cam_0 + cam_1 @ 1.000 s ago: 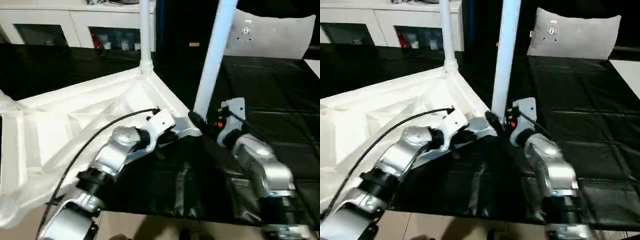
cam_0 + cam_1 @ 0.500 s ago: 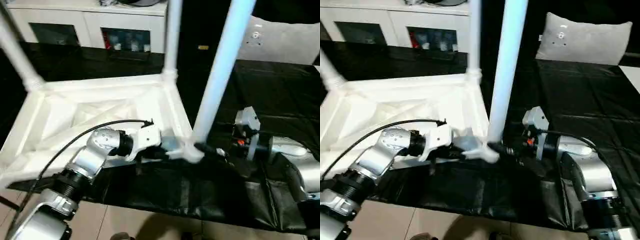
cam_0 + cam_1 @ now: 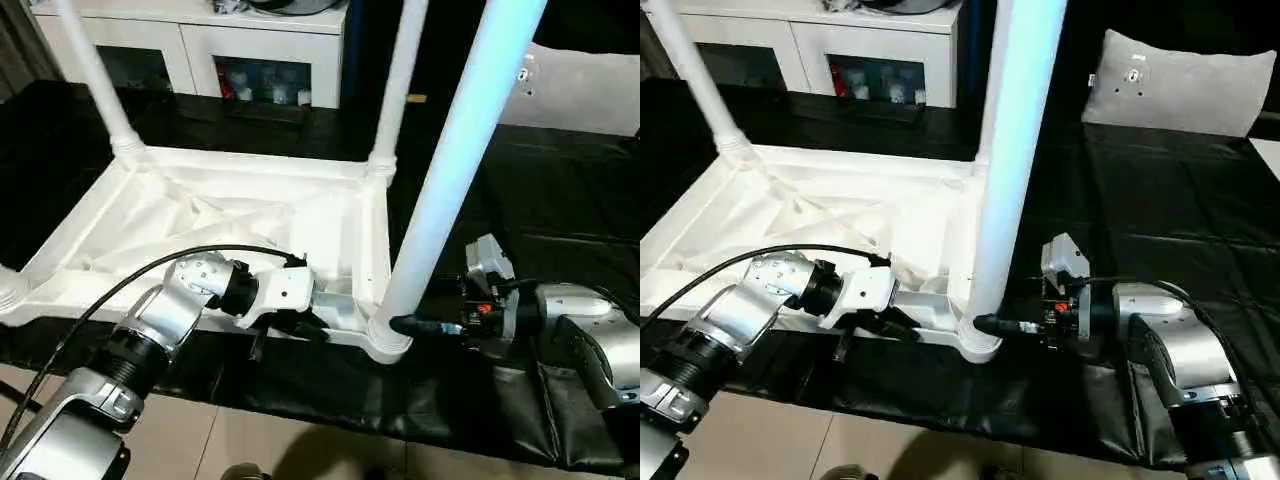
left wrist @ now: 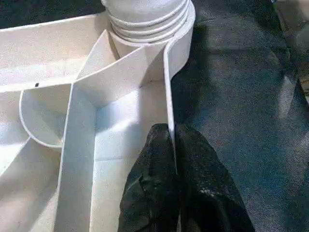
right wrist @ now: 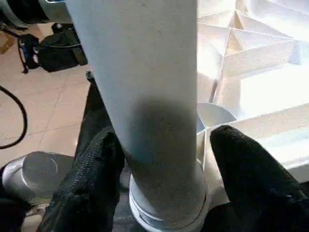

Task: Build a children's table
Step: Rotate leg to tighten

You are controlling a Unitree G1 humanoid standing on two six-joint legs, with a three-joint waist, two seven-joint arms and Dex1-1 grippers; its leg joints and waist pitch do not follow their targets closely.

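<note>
The white table top (image 3: 250,215) lies upside down on the black cover, ribbed underside up. Two far legs (image 3: 95,70) (image 3: 400,80) stand in its back sockets, and a third leg (image 3: 455,180) rises from the near right socket. The near left socket (image 3: 8,290) sits at the picture's edge. My left gripper (image 3: 318,330) is shut on the thin near rim (image 4: 169,87), close to the near right socket. My right gripper (image 3: 405,324) is loose around the near leg just above its socket, with one black finger (image 5: 91,183) on each side of it.
The black-covered work surface (image 3: 560,190) stretches right and back. Its front edge drops to a tiled floor (image 3: 250,440) just below the table top's near rim. A white cabinet (image 3: 200,40) stands behind, a grey cushion (image 3: 1180,80) lies at back right, and a black bag (image 5: 53,48) sits on the floor.
The table top, turned askew before, has swung round and now lies straighter on the cover. My left gripper has kept its hold; the right is loose around the leg. The camera has also shifted.
</note>
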